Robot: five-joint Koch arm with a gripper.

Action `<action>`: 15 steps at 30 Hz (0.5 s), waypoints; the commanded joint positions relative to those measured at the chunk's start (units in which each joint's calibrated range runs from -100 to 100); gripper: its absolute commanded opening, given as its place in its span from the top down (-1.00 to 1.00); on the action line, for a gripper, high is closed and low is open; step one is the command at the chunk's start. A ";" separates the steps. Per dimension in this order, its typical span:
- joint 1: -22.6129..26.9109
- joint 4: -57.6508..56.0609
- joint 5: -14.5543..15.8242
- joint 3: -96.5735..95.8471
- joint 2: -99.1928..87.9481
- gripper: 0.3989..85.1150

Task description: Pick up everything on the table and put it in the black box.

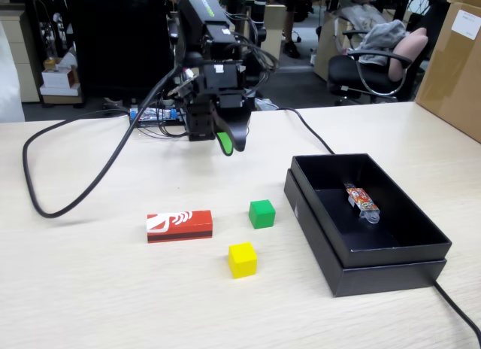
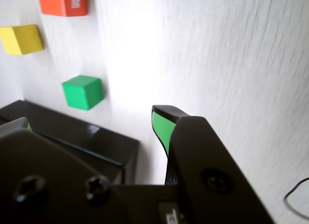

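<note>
A red block with a white logo [image 1: 179, 225] [image 2: 63, 3], a green cube [image 1: 261, 213] [image 2: 82, 92] and a yellow cube [image 1: 242, 259] [image 2: 21, 39] lie apart on the pale table, left of the black box [image 1: 421, 244]. My gripper [image 1: 219, 144] hangs above the table behind them, touching none of them. In the wrist view the gripper [image 2: 91, 121] is open, its green-padded jaws spread wide with nothing between them. A corner of the black box [image 2: 87, 137] shows under them.
A small orange-printed wrapped packet [image 1: 363, 202] lies inside the box. A thick black cable [image 1: 68, 176] loops over the table's left part, and another [image 1: 458, 311] runs off past the box. A tall brown carton [image 1: 455, 63] stands at the right edge.
</note>
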 commanded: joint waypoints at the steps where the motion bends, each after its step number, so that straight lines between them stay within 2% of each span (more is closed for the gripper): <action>1: 0.39 -9.19 0.98 14.53 12.46 -0.13; 7: -0.29 -16.10 1.12 35.74 36.10 -0.12; 15: 1.03 -16.44 1.17 43.90 54.58 -0.12</action>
